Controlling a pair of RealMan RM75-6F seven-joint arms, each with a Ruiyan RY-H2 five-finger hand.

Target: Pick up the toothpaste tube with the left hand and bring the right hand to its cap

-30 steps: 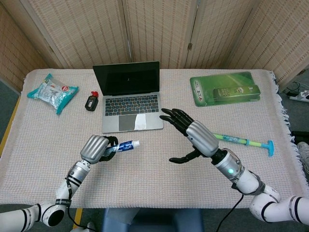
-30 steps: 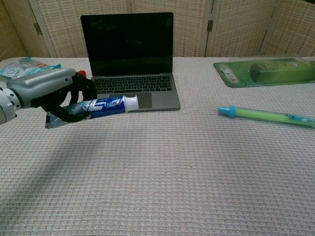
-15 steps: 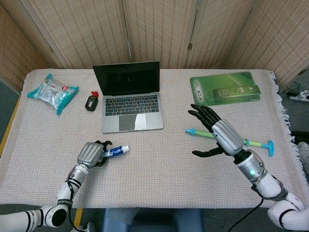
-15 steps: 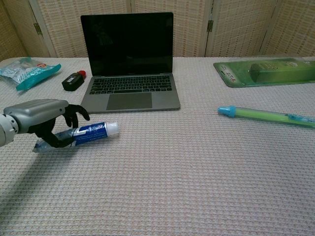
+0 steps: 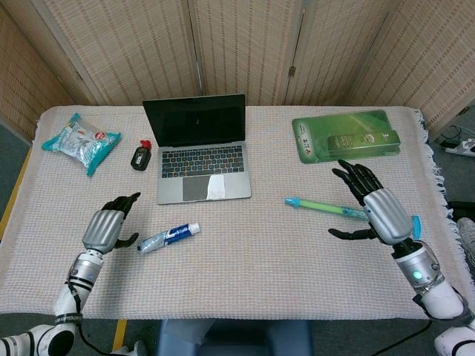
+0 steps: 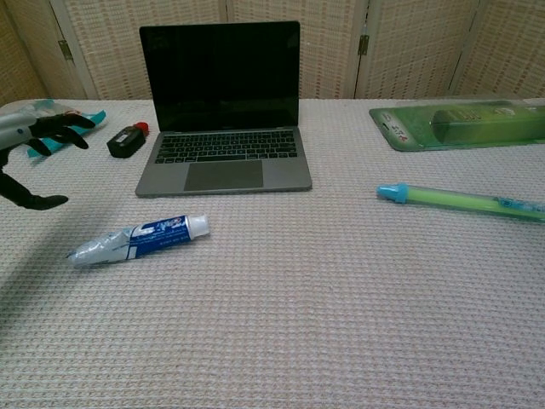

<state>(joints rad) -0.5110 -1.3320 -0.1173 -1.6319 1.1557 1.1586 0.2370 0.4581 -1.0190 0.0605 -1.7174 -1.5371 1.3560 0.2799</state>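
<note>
While the toothpaste tube (image 5: 169,237) lies flat on the tabletop (image 5: 245,274), the left hand (image 5: 106,228) hovers beside it, fingers spread and empty; the right hand (image 5: 378,211) is likewise spread.

The toothpaste tube (image 5: 168,237) lies flat on the table (image 5: 245,259) with bare cloth all around it. The left hand (image 5: 105,228) is just beside its flat end, fingers spread, holding nothing, and nothing stands between them. The cap end points toward the middle of the table. From there to the right hand (image 5: 377,210) the cloth is bare, so that path is free. The long green toy (image 5: 349,213) lies partly under the right hand. The laptop (image 5: 200,148) stands open behind the tube, and its screen is a wall at the back. The green box (image 5: 346,135), the small black bottle (image 5: 139,156) and the snack bag (image 5: 80,141) sit far back.
</note>
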